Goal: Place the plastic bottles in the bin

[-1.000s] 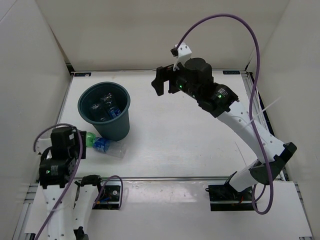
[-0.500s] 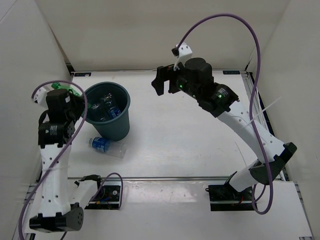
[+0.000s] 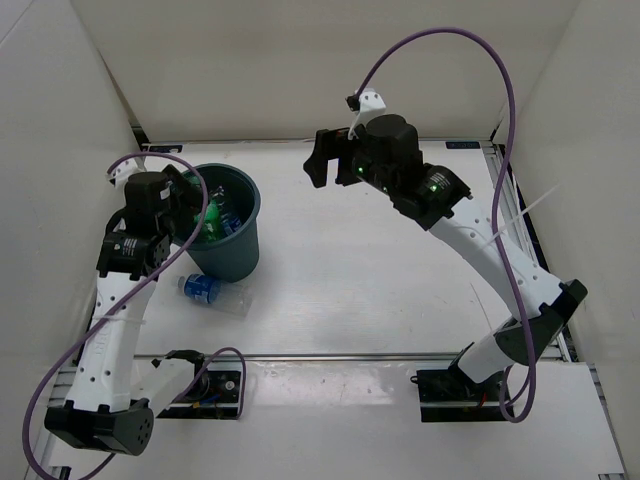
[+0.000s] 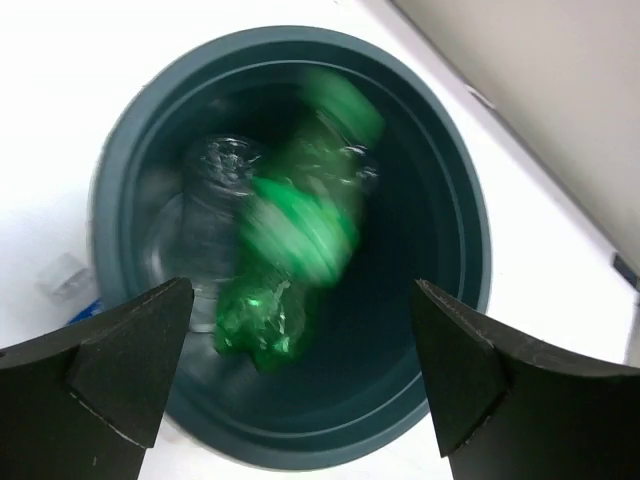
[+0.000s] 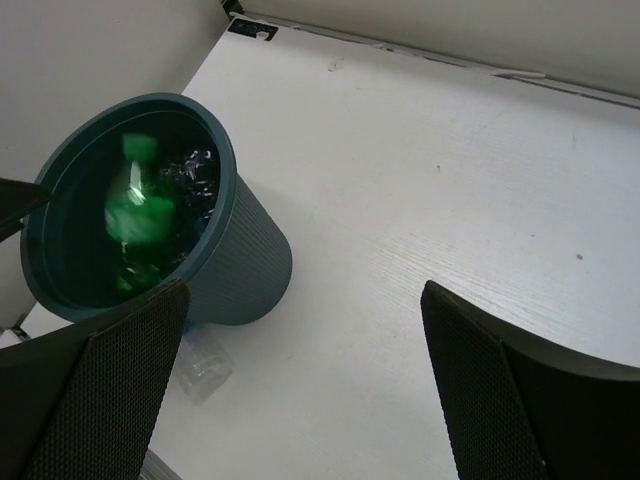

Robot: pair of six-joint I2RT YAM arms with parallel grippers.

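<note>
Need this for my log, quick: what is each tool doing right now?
Left tool: open, empty; the bright green plastic bottle is loose inside the round dark teal plastic bin.
Right tool: open, holding nothing.

The bin [image 3: 250,203] is a round dark teal-grey bucket with tapered sides and a wide rim; it stands upright, its mouth open. The green bottle [image 4: 295,260] is inside the bin's mouth, bright and see-through, blurred and lying slanted; under it, at the bottom of the bin, the inner clear bottles [image 4: 215,170] show as crumpled see-through plastic with some blue label, and how many they are I cannot tell. The outer clear bottle [image 3: 210,292], with a blue label, lies on its side just beside the bin's base; whether it touches the bin I cannot tell.
</note>
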